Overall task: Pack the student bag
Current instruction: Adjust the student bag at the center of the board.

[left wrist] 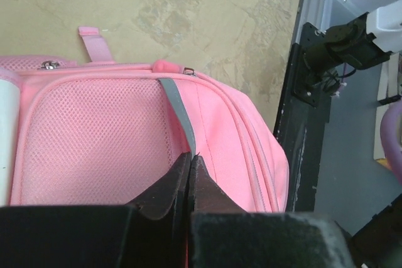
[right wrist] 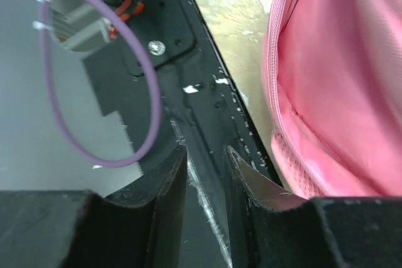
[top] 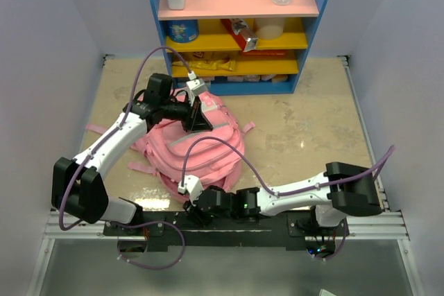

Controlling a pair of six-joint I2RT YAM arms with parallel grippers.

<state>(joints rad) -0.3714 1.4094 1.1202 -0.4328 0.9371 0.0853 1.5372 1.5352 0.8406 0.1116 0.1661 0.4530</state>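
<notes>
Left end effector (left wrist: 190,158) clamps the student bag (left wrist: 94,130); right end effector (right wrist: 205,153) stands narrowly parted.

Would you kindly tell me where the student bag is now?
In the top view the student bag lies left of centre on the table, between the shelf unit and the right gripper at the near edge.

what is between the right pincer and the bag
Only a strip of the black rail separates the open right pincer from the bag. This shows in the right wrist view.
</notes>
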